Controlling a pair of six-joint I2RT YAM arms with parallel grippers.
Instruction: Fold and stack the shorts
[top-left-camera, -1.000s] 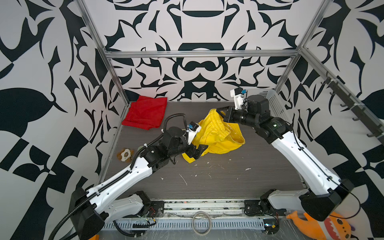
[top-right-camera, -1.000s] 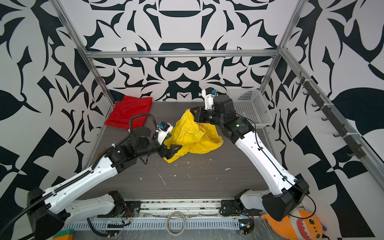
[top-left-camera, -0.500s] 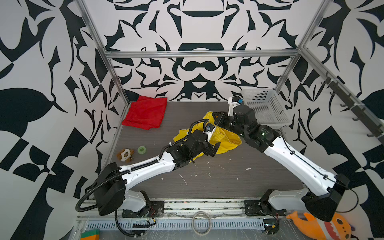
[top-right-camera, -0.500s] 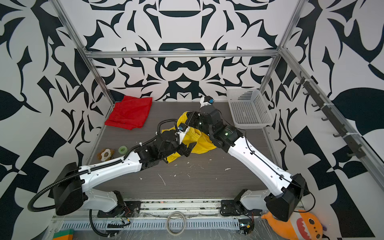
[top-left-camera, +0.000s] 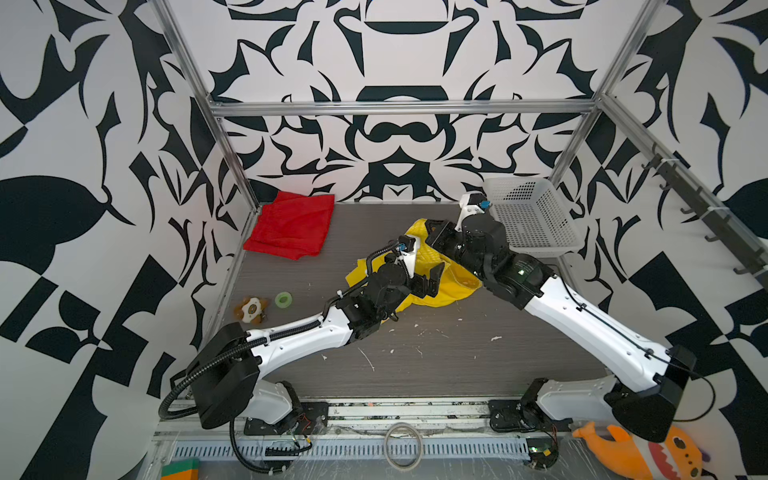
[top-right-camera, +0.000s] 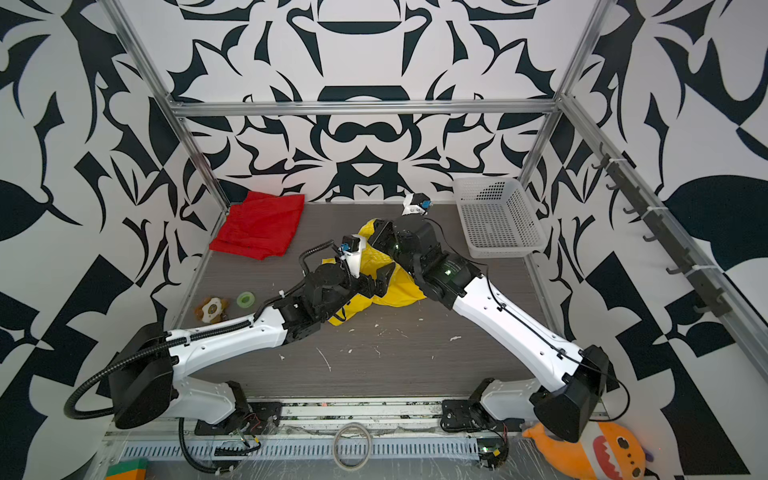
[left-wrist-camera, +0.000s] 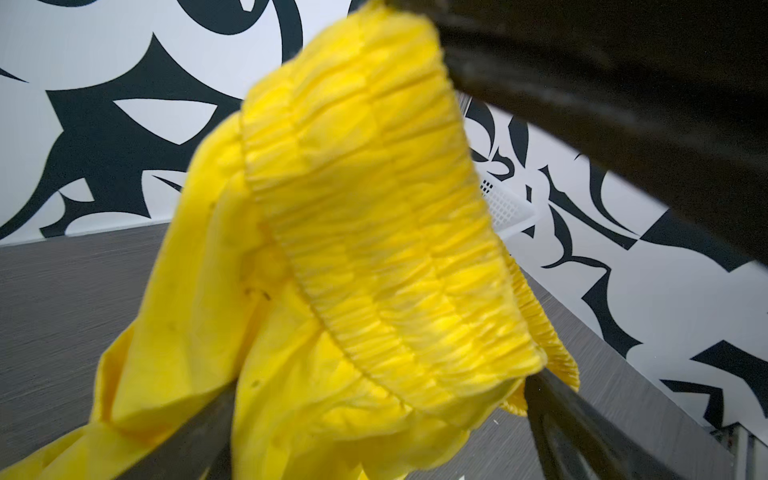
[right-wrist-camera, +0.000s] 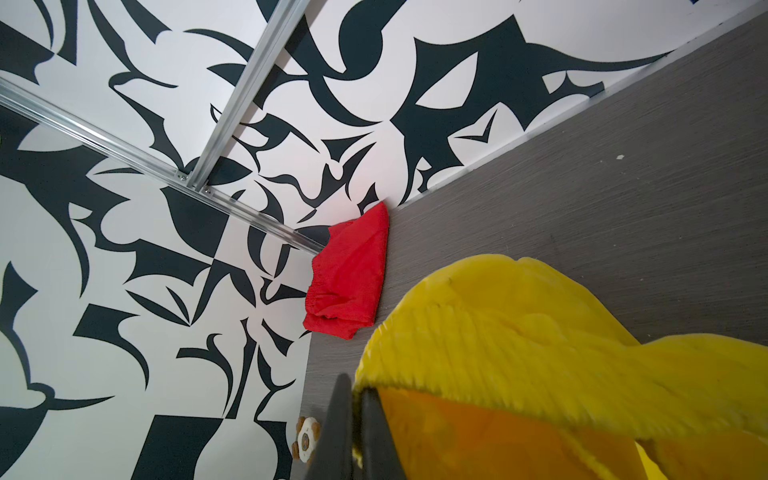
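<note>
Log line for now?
right gripper: jaws shut on yellow shorts | left gripper: jaws open around them | red shorts: folded, far corner

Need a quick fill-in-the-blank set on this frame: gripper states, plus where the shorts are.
1. The right gripper, pinching the yellow shorts, is ____.
2. The left gripper, with its jaws on either side of the yellow fabric, is ____.
3. In both top views, the folded red shorts lie in the table's far ____ corner.

Missing words: shut; open; left

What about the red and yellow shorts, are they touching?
Apart. In both top views a strip of bare table separates the red shorts from the yellow shorts.
</note>
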